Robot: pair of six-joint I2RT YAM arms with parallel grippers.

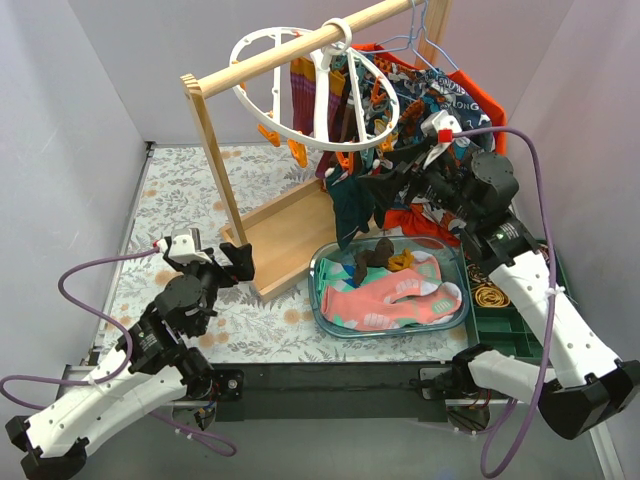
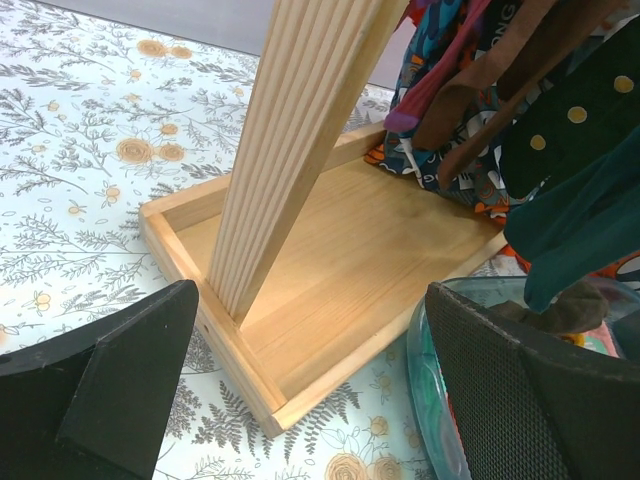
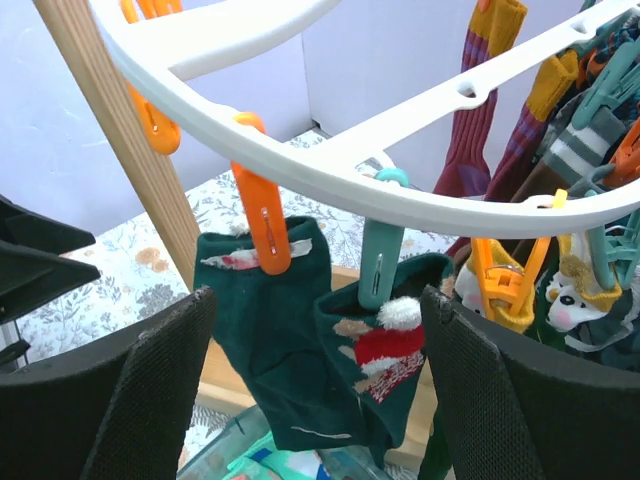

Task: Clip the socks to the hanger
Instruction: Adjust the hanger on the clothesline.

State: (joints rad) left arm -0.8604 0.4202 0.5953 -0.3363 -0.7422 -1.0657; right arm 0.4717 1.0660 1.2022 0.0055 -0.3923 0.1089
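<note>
The white ring hanger (image 1: 315, 90) hangs from the wooden rail (image 1: 300, 45), with orange pegs below it. In the right wrist view its rim (image 3: 330, 170) crosses the top. An orange peg (image 3: 262, 235) holds a dark green sock (image 3: 255, 330). A teal peg (image 3: 378, 265) holds a second dark green sock with a red-white motif (image 3: 400, 370). My right gripper (image 3: 315, 385) is open and empty, its fingers either side of these two socks; it sits just right of the hanger (image 1: 412, 168). My left gripper (image 1: 235, 262) is open and empty, well above the table by the wooden stand's post. A yellow-dotted green sock (image 2: 580, 120) and a teal sock (image 2: 585, 230) hang above.
A glass dish (image 1: 325, 300) holds pink and brown socks in front of the stand. A green tray (image 1: 500, 320) with rubber bands lies at the right. An orange-blue shirt (image 1: 455, 100) hangs on a wire hanger behind. Several other socks are clipped on the ring's far side (image 3: 500, 110).
</note>
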